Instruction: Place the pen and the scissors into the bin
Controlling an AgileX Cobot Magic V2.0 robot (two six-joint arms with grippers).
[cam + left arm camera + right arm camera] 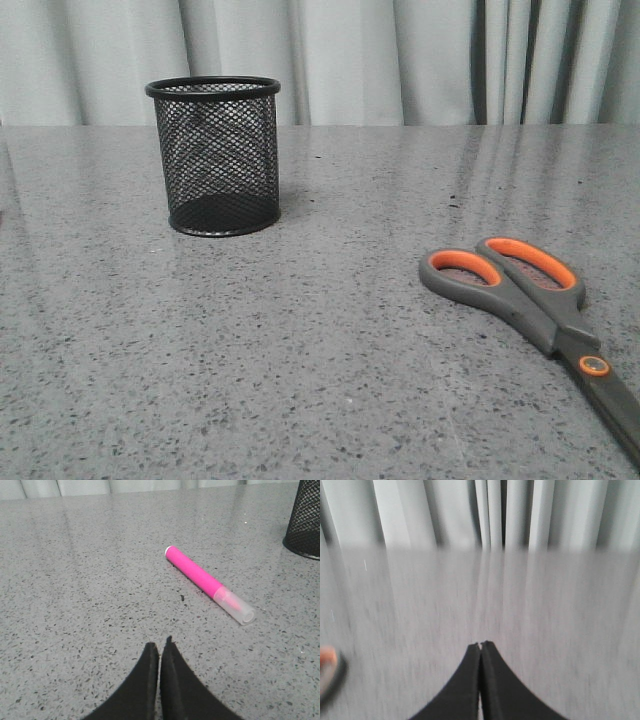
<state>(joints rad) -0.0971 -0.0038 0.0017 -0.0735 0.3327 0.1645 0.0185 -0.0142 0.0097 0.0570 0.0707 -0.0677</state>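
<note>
A speckled grey stone-look table (300,380) spreads before a wall of pale pleated curtains (400,60), its open surface giving both arms room to work. Standing upright toward the far left is the bin (214,157), a small round black wire-mesh pencil cup with a solid rim, mouth up and nothing visible inside, so it appears ready to receive items from above.

Lying flat at the near right are the scissors (535,310), large, with dark grey handles lined in orange and an orange-ringed pivot screw; handles point toward the cup, blades run off the lower right edge of the front view, well apart from the bin (the right arm's side, by the look of it).

The pen (205,582), a slim bright pink barrel with a clear cap, shows only in the left wrist view, lying flat on the table beside the cup's base (304,522) and apart from it.

The left gripper (160,647) hangs above the table short of the pen, black fingers pressed together, holding nothing. The right gripper (480,646), seen in a blurred frame, is likewise pinched closed and empty, with an orange-lined handle just at the frame's edge. Neither item is in the bin; the work looks yet to begin.
</note>
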